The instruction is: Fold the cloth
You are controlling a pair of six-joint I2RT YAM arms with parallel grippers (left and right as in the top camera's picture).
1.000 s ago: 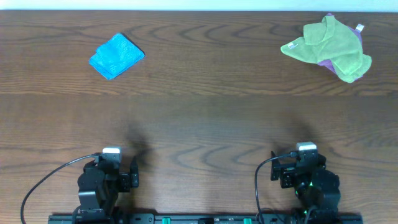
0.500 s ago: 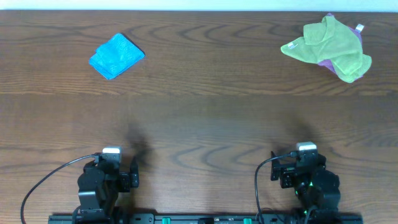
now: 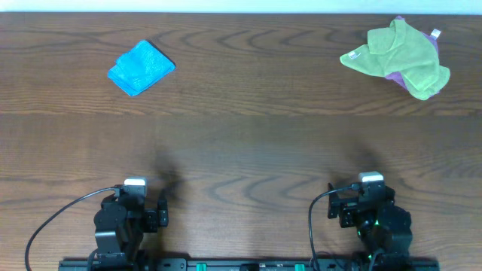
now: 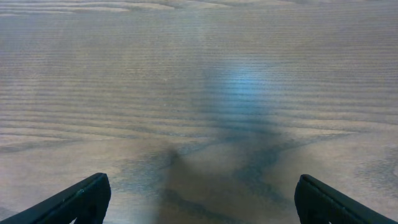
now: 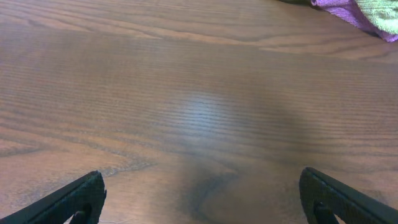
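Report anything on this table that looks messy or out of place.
The green cloth at the far right lies crumpled, with a purple cloth poking out beneath. The blue cloth looks neatly folded.

1. Bench (image 3: 248, 143): dark brown wood, fine grain lines, smooth, with a pale sheen where light falls.
2. Green cloth (image 3: 399, 51): soft, matt, slightly fuzzy fabric.
3. Purple cloth (image 5: 348, 9): matt, nubbly fabric.
4. Blue cloth (image 3: 141, 67): matt woven fabric.
5. Left hand (image 4: 202, 193) and right hand (image 5: 202, 186): black, matt, plastic-looking.
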